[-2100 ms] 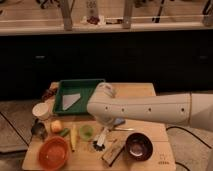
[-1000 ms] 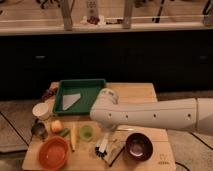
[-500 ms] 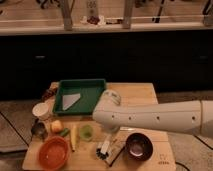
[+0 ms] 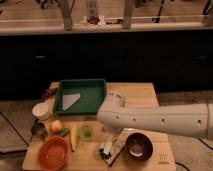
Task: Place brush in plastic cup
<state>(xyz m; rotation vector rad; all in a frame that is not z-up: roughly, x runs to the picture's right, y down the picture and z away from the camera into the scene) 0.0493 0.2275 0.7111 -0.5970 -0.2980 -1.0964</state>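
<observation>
My gripper's fingers show as a short white part with a dark end, near the table's front edge, between the plastic cup and a dark bowl. My gripper (image 4: 109, 143) hangs from the thick white arm (image 4: 150, 119) straight down over the table. The plastic cup (image 4: 86, 132), small, light green and upright, stands just left of the gripper with a small gap between them. Whether the brush rests on the table or is lifted cannot be made out.
A dark bowl (image 4: 138, 146) sits right of the gripper and an orange bowl (image 4: 52, 152) at the front left. A yellow item (image 4: 74, 137), a round fruit (image 4: 56, 125), a dark metal cup (image 4: 37, 129) and a white cup (image 4: 41, 110) crowd the left. A green tray (image 4: 80, 96) lies behind.
The arm's elbow has shifted a little to the right and its forearm has dropped lower over the table. The gripper has moved a little to the right and toward the front.
</observation>
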